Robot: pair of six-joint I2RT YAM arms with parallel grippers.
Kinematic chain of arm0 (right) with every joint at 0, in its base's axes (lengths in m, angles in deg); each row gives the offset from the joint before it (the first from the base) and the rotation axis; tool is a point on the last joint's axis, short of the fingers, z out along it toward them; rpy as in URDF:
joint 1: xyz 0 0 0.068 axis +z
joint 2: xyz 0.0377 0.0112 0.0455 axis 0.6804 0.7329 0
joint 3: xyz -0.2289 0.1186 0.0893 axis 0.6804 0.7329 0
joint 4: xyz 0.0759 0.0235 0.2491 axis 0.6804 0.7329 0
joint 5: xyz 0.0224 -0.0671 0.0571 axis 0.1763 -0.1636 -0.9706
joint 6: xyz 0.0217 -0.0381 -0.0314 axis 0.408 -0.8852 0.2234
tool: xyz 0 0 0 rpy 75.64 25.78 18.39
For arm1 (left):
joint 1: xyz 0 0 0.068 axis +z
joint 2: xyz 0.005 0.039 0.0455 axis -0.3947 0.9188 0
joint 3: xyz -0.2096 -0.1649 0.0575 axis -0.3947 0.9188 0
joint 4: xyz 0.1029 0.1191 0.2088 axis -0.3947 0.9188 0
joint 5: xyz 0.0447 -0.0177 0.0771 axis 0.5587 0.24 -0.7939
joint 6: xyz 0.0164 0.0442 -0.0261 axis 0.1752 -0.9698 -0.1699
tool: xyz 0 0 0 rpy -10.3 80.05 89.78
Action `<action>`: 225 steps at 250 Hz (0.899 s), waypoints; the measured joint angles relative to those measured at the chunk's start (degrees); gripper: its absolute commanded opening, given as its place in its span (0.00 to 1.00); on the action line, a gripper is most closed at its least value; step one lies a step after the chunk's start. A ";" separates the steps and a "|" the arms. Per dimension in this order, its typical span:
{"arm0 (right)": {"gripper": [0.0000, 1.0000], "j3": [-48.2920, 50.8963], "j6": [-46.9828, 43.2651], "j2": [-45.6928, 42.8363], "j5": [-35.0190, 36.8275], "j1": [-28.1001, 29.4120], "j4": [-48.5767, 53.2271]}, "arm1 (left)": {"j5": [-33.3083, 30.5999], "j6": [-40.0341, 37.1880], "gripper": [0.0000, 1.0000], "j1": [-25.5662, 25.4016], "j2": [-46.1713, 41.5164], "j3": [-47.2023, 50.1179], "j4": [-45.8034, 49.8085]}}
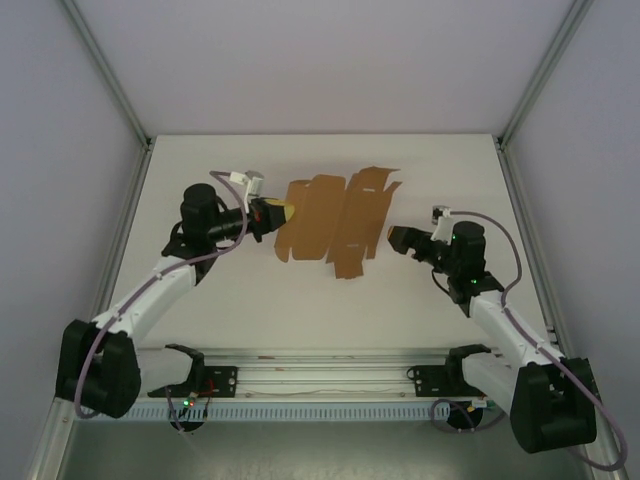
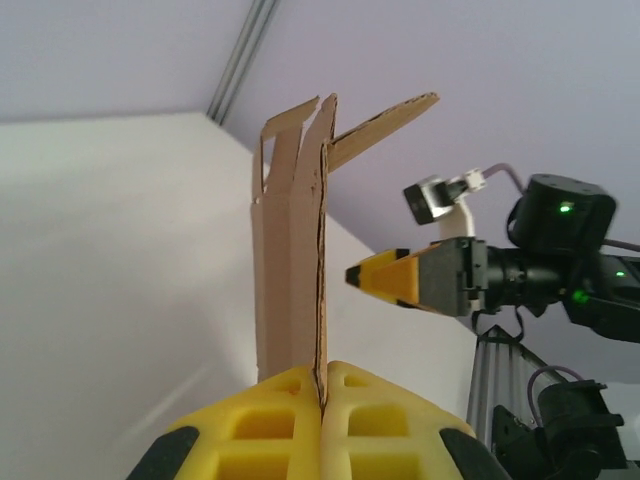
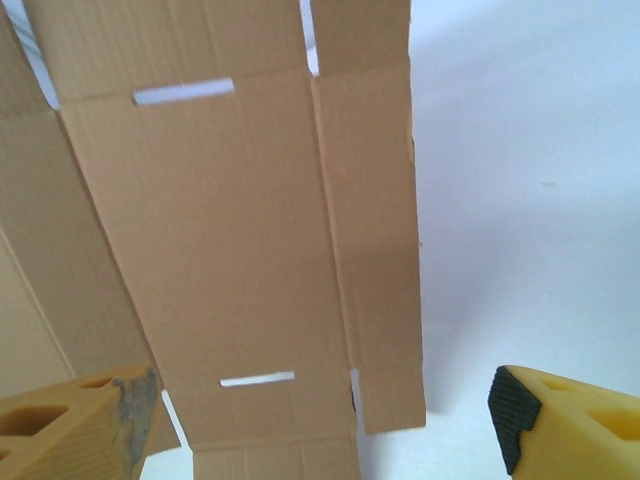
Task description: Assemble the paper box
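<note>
Top external, left claw (image 1: 281, 212) pinching creased tan paper box (image 1: 335, 225), right claw (image 1: 394, 238) wide.

Quick count: one paper box (image 1: 335, 222), a single flat sheet, with its edge pinched between the two yellow fingers (image 2: 270, 420) of the left gripper (image 1: 283, 212). It sits just ahead of the right gripper (image 1: 391, 238), which has two yellow fingers (image 3: 570, 420) of its own, spread apart. So that's two arms (image 1: 150, 295), two grippers and four fingers total, over one white table (image 1: 250, 300). The sheet has two narrow slits (image 3: 183, 91), one right by the right gripper's fingertips and one farther out ahead.
</note>
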 measured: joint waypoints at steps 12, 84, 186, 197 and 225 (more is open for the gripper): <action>0.84 0.00 -0.48 0.00 -1.31 -0.17 -0.46 | 0.39 -0.13 0.00 0.00 -1.95 0.00 -0.17; 0.80 -3.34 -4.07 0.04 -8.09 -0.42 -1.14 | 2.73 1.01 0.00 0.00 -9.79 -0.02 -0.90; 0.29 -7.34 -6.91 1.03 -15.78 -0.83 -3.87 | 2.05 2.71 0.00 0.00 -12.98 -0.98 -1.51; 0.21 -7.48 -6.91 1.01 -16.04 -0.90 -3.85 | 1.29 2.73 0.00 0.00 -12.98 -1.01 -1.40; 0.00 -7.56 -8.41 0.39 -16.06 -0.92 -2.47 | -1.11 2.71 0.00 0.00 -12.98 -1.09 -0.66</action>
